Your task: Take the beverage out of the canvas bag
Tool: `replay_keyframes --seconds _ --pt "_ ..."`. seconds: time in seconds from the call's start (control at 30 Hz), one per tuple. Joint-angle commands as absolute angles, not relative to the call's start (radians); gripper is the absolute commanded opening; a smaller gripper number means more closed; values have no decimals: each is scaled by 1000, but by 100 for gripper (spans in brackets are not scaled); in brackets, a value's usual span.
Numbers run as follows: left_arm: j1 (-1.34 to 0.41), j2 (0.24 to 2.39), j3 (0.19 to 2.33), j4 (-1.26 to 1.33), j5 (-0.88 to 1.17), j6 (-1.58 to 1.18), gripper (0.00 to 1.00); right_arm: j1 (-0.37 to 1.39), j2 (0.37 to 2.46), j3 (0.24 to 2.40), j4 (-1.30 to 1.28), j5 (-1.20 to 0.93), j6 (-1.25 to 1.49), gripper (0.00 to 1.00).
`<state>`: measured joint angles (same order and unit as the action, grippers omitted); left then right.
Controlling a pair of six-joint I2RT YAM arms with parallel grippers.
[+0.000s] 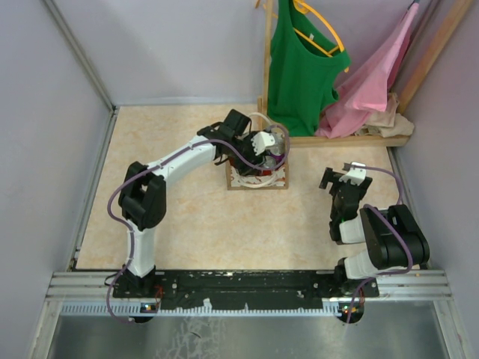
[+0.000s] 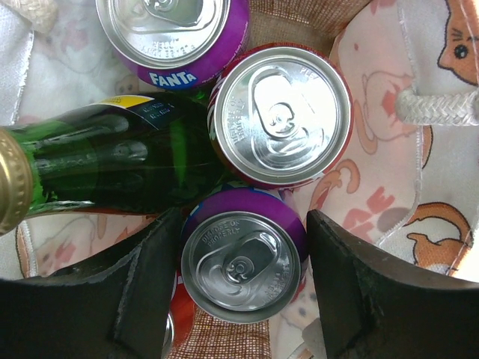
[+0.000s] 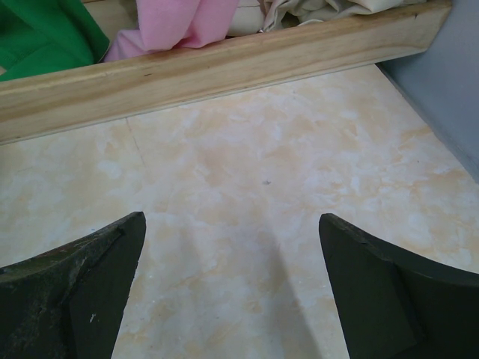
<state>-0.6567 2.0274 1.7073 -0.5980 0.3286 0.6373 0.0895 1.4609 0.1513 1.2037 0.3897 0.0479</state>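
The canvas bag (image 1: 258, 179) stands mid-table, cream cloth with red cat prints (image 2: 419, 187) and a pale rope handle (image 2: 441, 108). Inside it are a purple can (image 2: 241, 265), a dark red can (image 2: 281, 112), a purple Fanta can (image 2: 172, 30) and a green glass bottle (image 2: 112, 161) lying across. My left gripper (image 1: 271, 149) reaches down into the bag; in the left wrist view it (image 2: 243, 217) has its jaws still open on both sides of the nearest purple can, which sits low in the bag. My right gripper (image 1: 340, 176) is open and empty over bare table (image 3: 232, 224).
A wooden rack base (image 3: 224, 67) runs along the back right, with a green sleeveless top (image 1: 299, 60) and a pink garment (image 1: 374, 82) hanging above it. Grey walls close in the table on the left, the back and the right.
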Motion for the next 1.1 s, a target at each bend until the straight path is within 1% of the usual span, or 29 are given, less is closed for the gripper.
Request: replay_keyframes --seconds 0.0,0.07,0.1,0.13,0.23,0.27,0.3,0.5,0.73,0.93,1.07 --pt "-631 2096 1690 -701 250 625 67 84 1453 173 1246 392 47 99" --pt "-627 2101 1692 -705 247 619 60 84 1453 173 1246 393 47 99" --pt "-627 2105 1693 -709 246 618 54 84 1453 173 1246 393 46 99" --pt "-627 2110 1696 -714 244 616 46 84 1453 173 1246 392 47 99" --pt "-628 2128 1707 -736 245 610 11 84 1453 173 1246 392 47 99" --pt "-628 2131 1710 -742 244 609 2 84 1453 173 1246 392 47 99" --pt "-628 2135 1715 -747 242 607 0 84 1453 173 1246 392 47 99" --pt "-627 2112 1714 -711 223 583 0 84 1453 173 1246 392 46 99" --pt "-629 2036 1750 -643 197 537 0 84 1453 173 1246 392 47 99" --pt "-629 1920 1761 -533 173 482 0 84 1453 173 1246 393 47 99" --pt "-629 1848 1780 -472 194 483 0 84 1453 173 1246 392 48 99"
